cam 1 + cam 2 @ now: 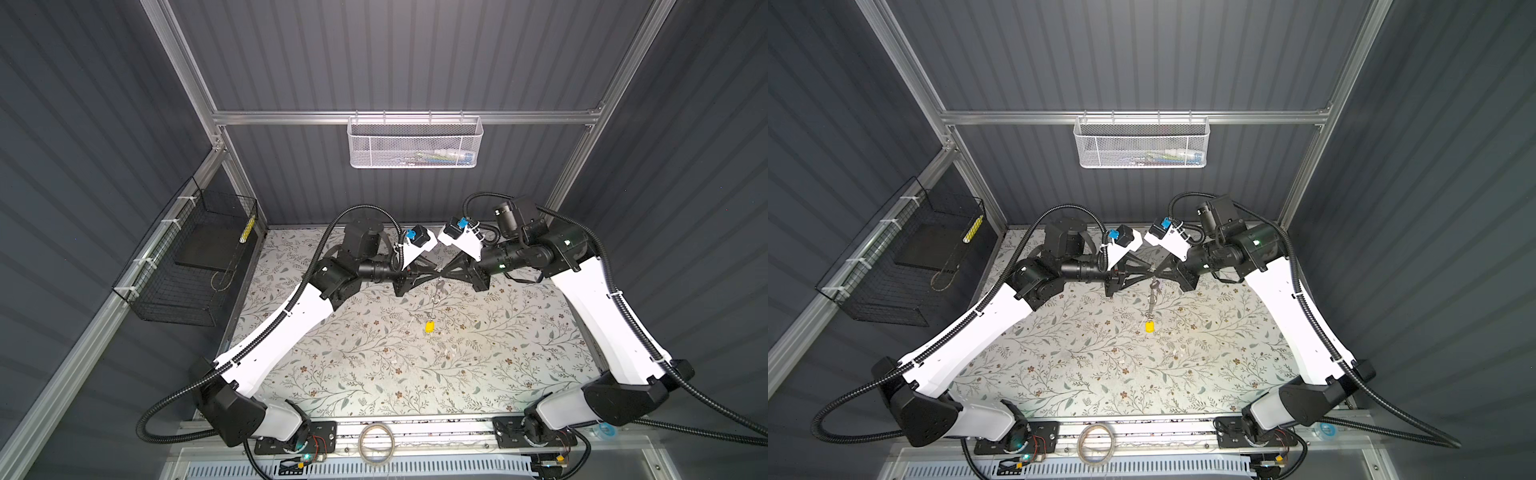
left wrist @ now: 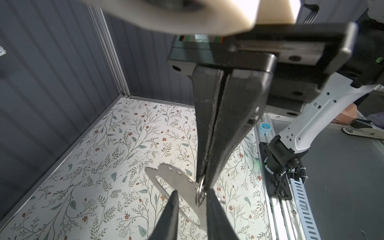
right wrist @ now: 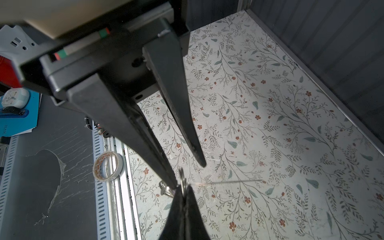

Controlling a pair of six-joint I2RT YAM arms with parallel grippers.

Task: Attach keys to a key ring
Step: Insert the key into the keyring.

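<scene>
The step in hand looked like the threading itself. Both arms held the work clear of the bench (image 1: 365, 374) and met tip to tip over its far middle.

The right fingers (image 2: 232, 124) were closed tight, pinching a small wire ring (image 2: 200, 192) at their tips. The left fingers (image 2: 171, 216) stood partly apart on either side of the narrow end of the key ring (image 2: 180, 178). This flat grey loop jutted out roughly level beside the wire ring. Whether the left fingers pressed on its edges I could not tell.

In a top view the yellow key (image 1: 430, 326) showed nearer the front than the meeting point, at the end of a thin run of metal pieces. I could not say whether it hung or lay on the bench. The pale key I could not pick out for certain.

Next, I judged, one side had to hold steady while the other eased the wire through a hole, with little slack to spare.

Both forearms reached inward from the front corners, wrists bent so the fingers pointed at each other, nearly level
</scene>
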